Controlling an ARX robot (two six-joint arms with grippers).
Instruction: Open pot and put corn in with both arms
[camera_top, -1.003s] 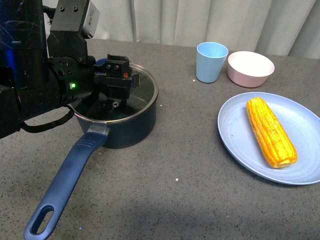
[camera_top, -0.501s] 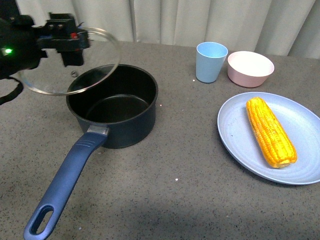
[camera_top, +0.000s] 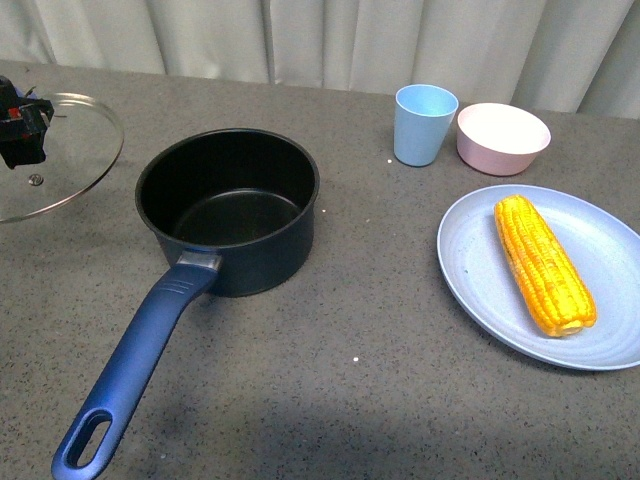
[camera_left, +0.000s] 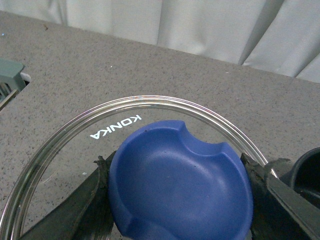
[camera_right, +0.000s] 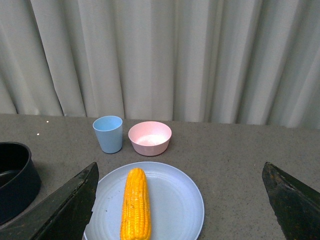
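Left gripper (camera_left: 180, 197) clamping lid (camera_top: 72, 140), carried further left off pot (camera_top: 255, 262); right gripper (camera_right: 180, 205) seemingly wide.

Glass lid (camera_left: 75, 145), blue knob (camera_left: 180, 185) in hand (camera_left: 180, 207)

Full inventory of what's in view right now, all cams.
pot: 1, navy, black inside, empty, left of centre
lid: 1, clear glass, blue knob, far left, off the pot
corn: 1, yellow, lying on plate
plate: 1, light blue, right
cup: 1, light blue, back, beside bowl
bowl: 1, pink, back right
table: 1, grey
curtain: pale, behind
left gripper: 1, black, shut on lid's knob
right gripper: 1, black, open, empty, facing the plate
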